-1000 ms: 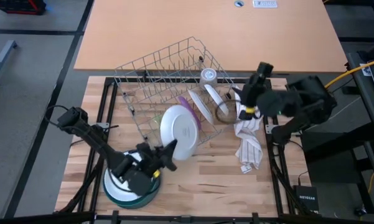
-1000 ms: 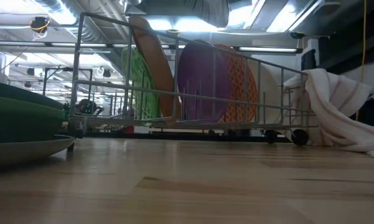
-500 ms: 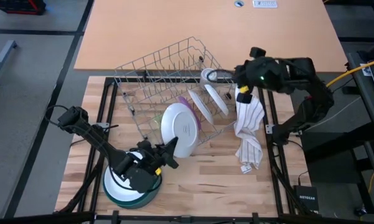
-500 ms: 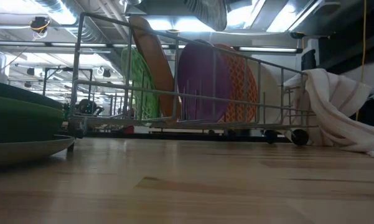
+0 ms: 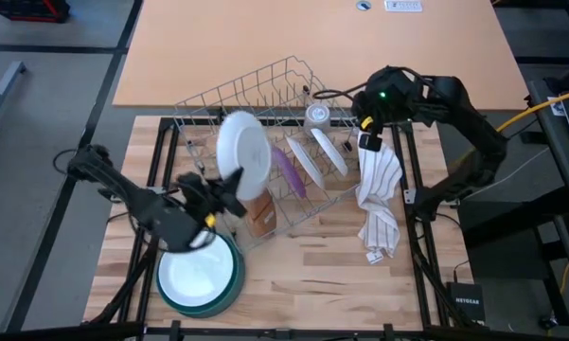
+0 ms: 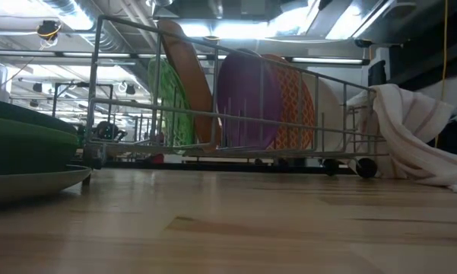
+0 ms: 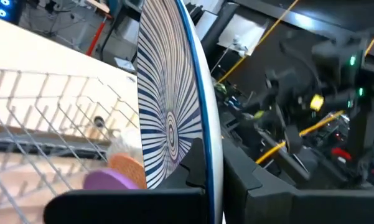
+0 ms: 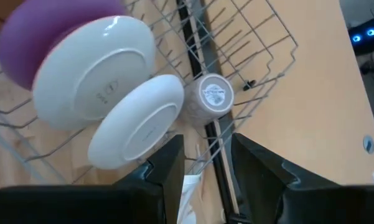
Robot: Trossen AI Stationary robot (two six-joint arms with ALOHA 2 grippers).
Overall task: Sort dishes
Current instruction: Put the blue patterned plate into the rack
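High view: your left gripper (image 5: 211, 197) clenched on white plate (image 5: 243, 155), plate held on edge above rack (image 5: 265, 133), long axis running front to back, face toward left. Left wrist view showed blue-striped face; grip point hidden behind finger. Stack (image 5: 201, 280) sat at table front-left. Right gripper (image 5: 364, 121) hovered at rack's right end, fingers parted, holding nothing, above cloth (image 5: 379, 204). Mug (image 5: 318, 116) beside it.

White dishes (image 8: 93, 87) and cup (image 8: 210, 95) in rack (image 8: 261, 37).
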